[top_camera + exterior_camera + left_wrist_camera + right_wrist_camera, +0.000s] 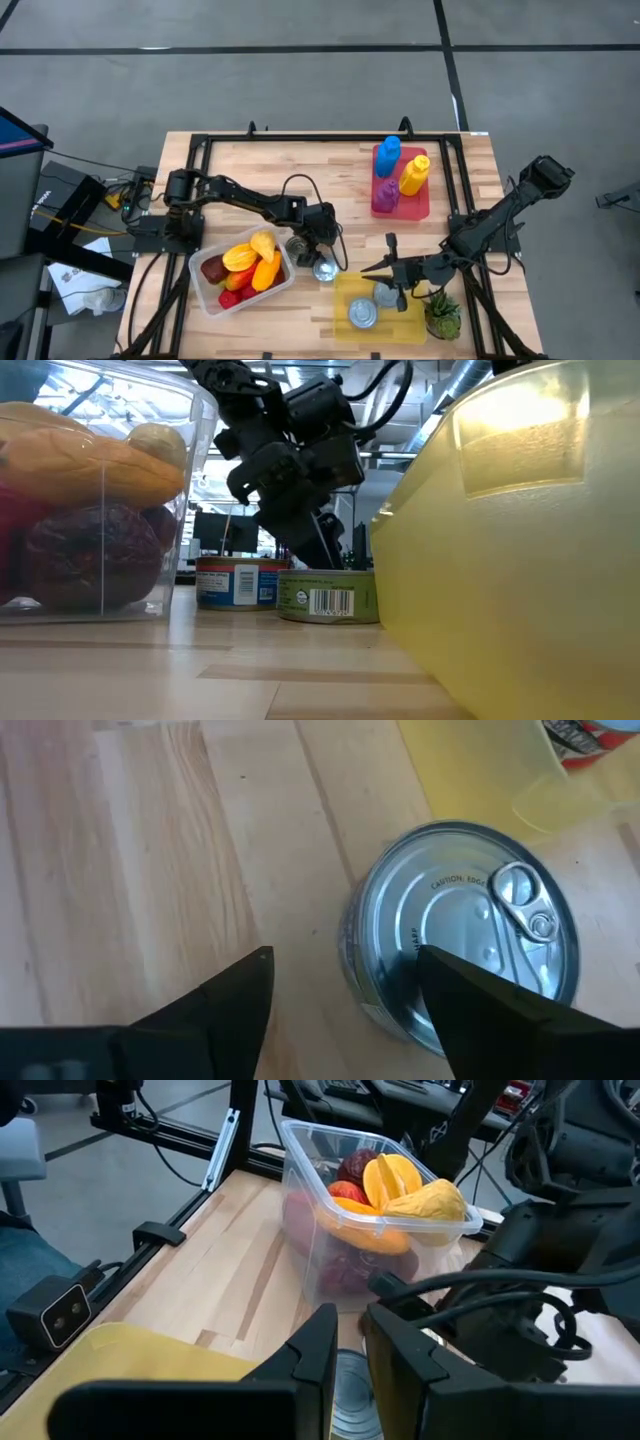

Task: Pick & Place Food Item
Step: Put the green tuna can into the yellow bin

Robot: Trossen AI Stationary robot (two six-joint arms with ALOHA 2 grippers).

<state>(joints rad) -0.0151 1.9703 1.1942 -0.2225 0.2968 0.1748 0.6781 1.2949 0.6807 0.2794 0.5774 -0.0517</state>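
A silver tin can (325, 268) with a pull-ring lid (470, 930) and a green label (325, 600) stands upright on the wooden table. My left gripper (320, 252) (345, 960) is open and points down at it. One finger is over the lid's edge and the other is over bare wood beside the can. A second, blue-labelled can (298, 247) (235, 582) stands close behind. My right gripper (368, 270) (350, 1325) is slightly open and hovers over the yellow tray (345, 290), above a can (355, 1390) lying in it. My left gripper comes at the tin can from above, pointing down. One finger (470, 1000) lies over the near rim of the lid (400, 970) and the other stands clear on the table side. I cannot tell whether the finger touches the lid.
A clear bin (205, 290) (110, 510) of fruit sits just left of the cans. The yellow tray (520, 540) holds two cans (363, 315). A red tray (425, 205) with bottles is at the far side and a small plant (441, 315) at the near right corner.
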